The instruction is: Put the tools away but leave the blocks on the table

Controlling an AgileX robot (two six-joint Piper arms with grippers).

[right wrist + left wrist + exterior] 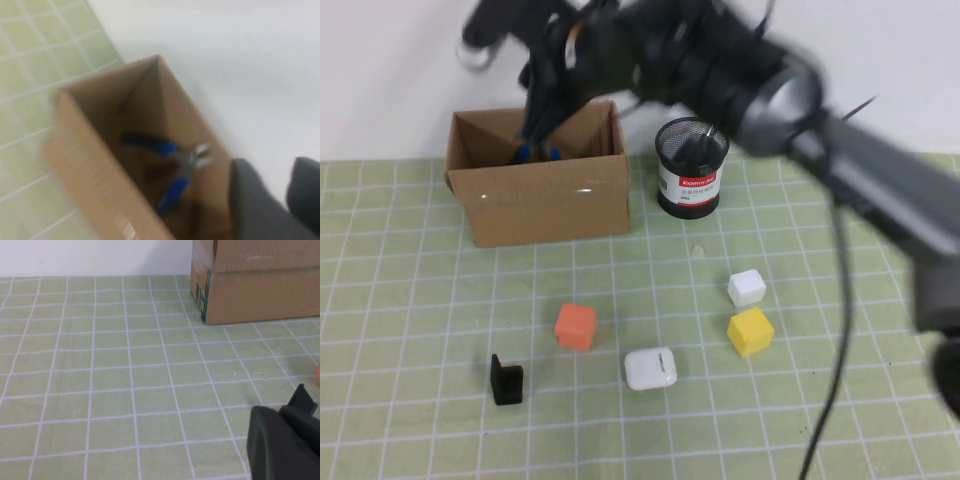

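The blue-handled cutting pliers (172, 165) lie inside the open cardboard box (550, 205); their handles also show in the high view (534, 152). My right gripper (538, 120) hangs over the box, reaching across from the right, with its fingers (255, 205) apart and empty. The orange block (575, 326), white block (747, 287) and yellow block (750, 331) sit on the green grid mat (420, 300). The screwdriver and scissors are out of view. My left gripper (282, 440) is low over the mat, to the left of the box.
A black mesh pen cup (692, 165) stands right of the box. A white rounded case (650, 367) and a small black L-shaped bracket (506, 380) lie on the near mat. The box corner (210, 295) shows in the left wrist view.
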